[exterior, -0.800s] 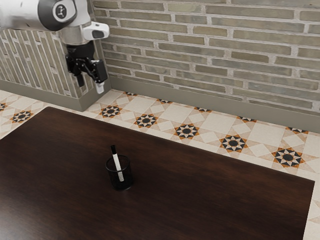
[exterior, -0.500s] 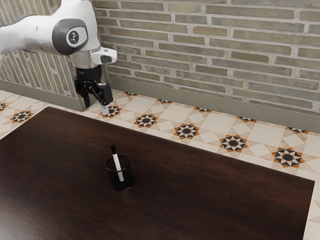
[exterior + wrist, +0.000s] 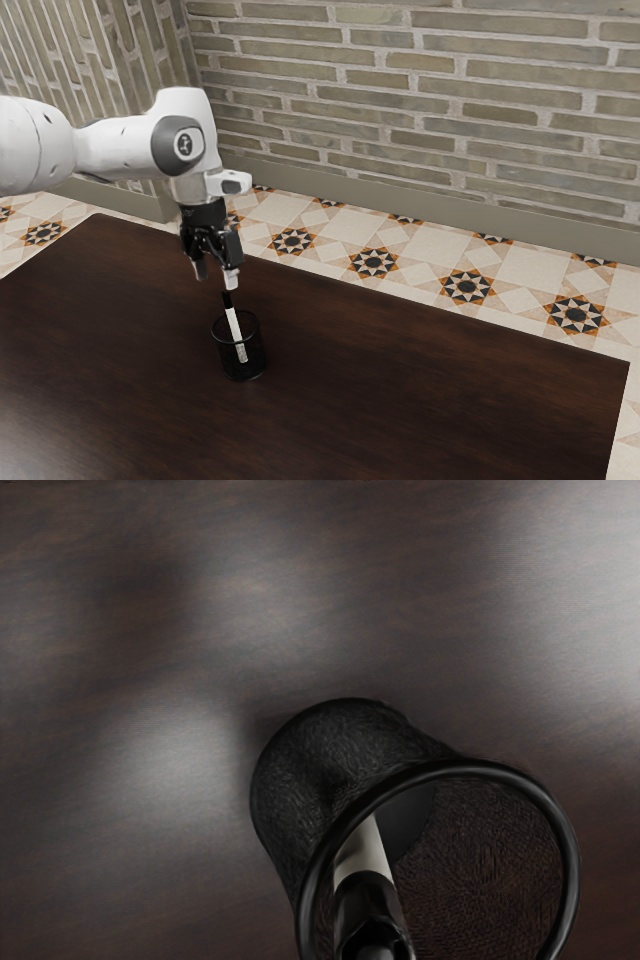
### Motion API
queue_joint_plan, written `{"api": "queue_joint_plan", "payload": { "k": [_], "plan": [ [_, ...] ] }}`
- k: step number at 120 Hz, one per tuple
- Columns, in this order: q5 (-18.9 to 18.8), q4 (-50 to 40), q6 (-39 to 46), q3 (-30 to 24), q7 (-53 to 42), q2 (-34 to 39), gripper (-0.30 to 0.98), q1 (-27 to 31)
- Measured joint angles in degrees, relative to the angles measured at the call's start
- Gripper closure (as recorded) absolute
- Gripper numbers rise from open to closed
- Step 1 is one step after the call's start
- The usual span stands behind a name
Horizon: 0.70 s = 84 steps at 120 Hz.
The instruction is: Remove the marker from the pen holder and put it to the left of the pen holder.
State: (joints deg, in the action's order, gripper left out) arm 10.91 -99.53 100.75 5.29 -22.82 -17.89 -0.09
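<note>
My gripper (image 3: 216, 281) hangs above the pen holder, its two fingers apart with nothing between them. The white marker (image 3: 236, 327) leans inside the black mesh pen holder (image 3: 250, 361), its black-capped end up, just below the fingertips in the exterior view. In the wrist view the pen holder (image 3: 300, 790) lies under my hand with its round rim toward the camera. The marker (image 3: 364, 855) stands within that rim, black end nearest the camera; its lower part is partly hidden.
The dark wooden table (image 3: 440, 390) carries the pen holder. Beyond its far edge are a patterned tile floor (image 3: 330, 245) and a brick wall (image 3: 420, 110).
The arm has come down and toward the exterior view's right, bringing my gripper from beyond the table's far edge to just over the marker. The marker and pen holder have stayed put.
</note>
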Motion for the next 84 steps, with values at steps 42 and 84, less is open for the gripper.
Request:
{"api": "queue_joint_plan", "payload": {
  "k": [42,84],
  "plan": [
    [2.2,0.1,0.3,-0.4,-5.4,-2.9,0.01,-0.2],
    [2.5,0.1,0.1,-0.5,-7.5,-2.7,0.66,-0.3]
  ]
}}
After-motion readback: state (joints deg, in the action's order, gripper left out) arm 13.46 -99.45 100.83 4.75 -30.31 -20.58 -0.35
